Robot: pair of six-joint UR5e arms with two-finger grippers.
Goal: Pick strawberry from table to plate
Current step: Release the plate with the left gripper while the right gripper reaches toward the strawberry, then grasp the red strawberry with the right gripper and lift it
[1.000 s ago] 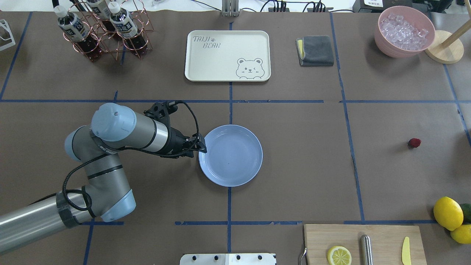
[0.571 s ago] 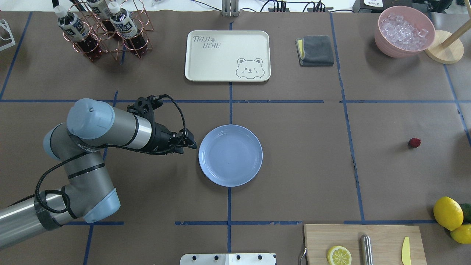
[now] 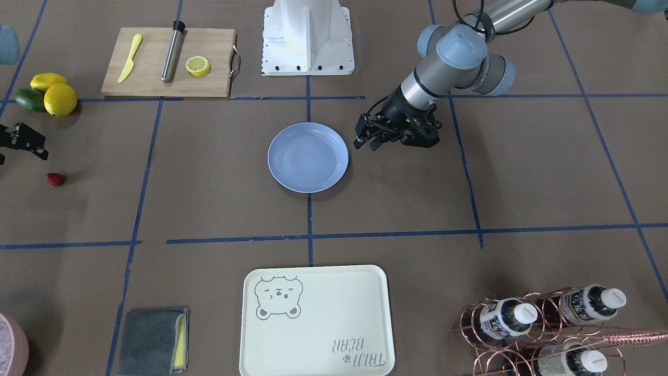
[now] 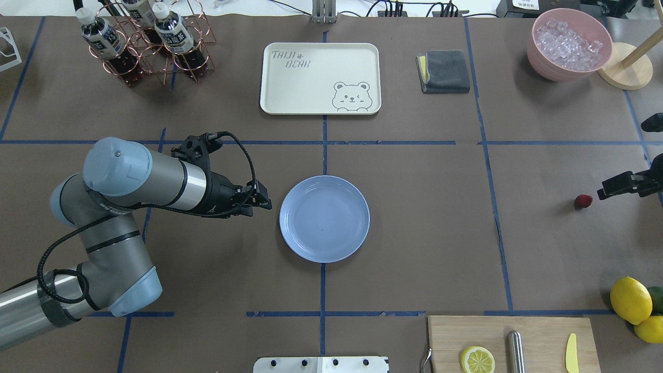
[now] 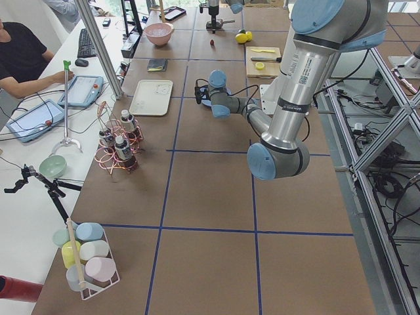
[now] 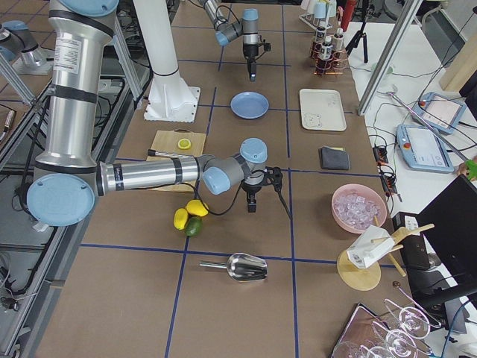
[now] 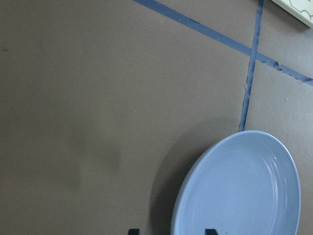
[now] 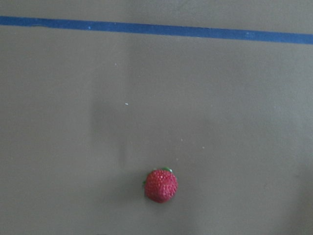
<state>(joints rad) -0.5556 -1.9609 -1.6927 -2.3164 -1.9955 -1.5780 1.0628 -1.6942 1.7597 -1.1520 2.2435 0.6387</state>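
**Strawberry pick: right arm only just lining up**

Looks like the approach step to me. The strawberry (image 4: pixel 584 201) sits on the table (image 4: pixel 424 233), well apart from the empty plate (image 4: pixel 325 218). The right gripper (image 4: pixel 616 187) hovers just beside the berry with nothing in it. It's cut off at the frame edge, but its jaws are wide open. Next I'd guess centre over the berry, drop, pinch gently. The left gripper (image 4: pixel 265 203) is spread open and empty near the plate. A second ago it overlapped the plate's rim and the right gripper wasn't in view. Berry and plate haven't budged.
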